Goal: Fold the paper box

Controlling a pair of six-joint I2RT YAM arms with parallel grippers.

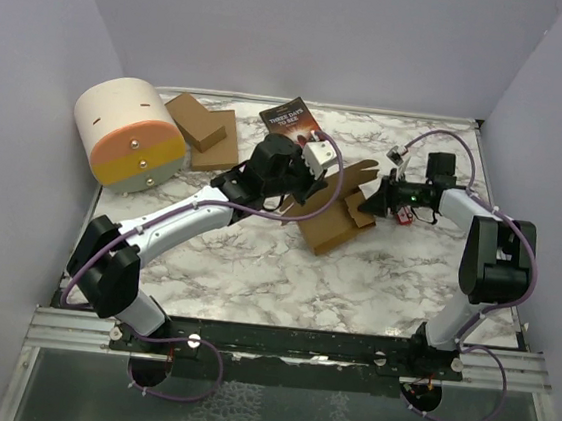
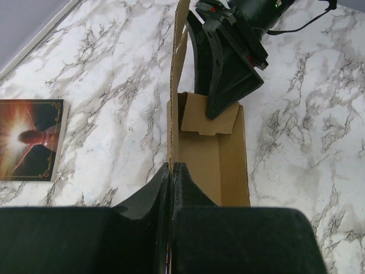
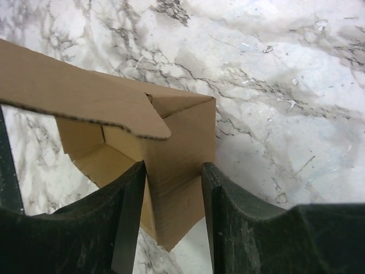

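The paper box [image 1: 335,219] is brown cardboard, partly folded into an open trough on the marble table. One long wall stands upright, and my left gripper [image 2: 171,165] is shut on its near end [image 2: 173,114]. In the top view the left gripper [image 1: 303,193] is at the box's left side. My right gripper [image 3: 173,166] is open and straddles the box's far end [image 3: 182,154]. A rounded flap [image 3: 85,97] hangs over that end. In the left wrist view a right finger [image 2: 228,85] presses the small end flap [image 2: 208,120] inward.
A dark-covered book [image 1: 291,119] lies at the back, also seen in the left wrist view [image 2: 28,137]. A stack of flat brown cardboard pieces [image 1: 204,132] and a cream and orange drum-shaped container [image 1: 128,134] sit back left. Grey walls surround the table.
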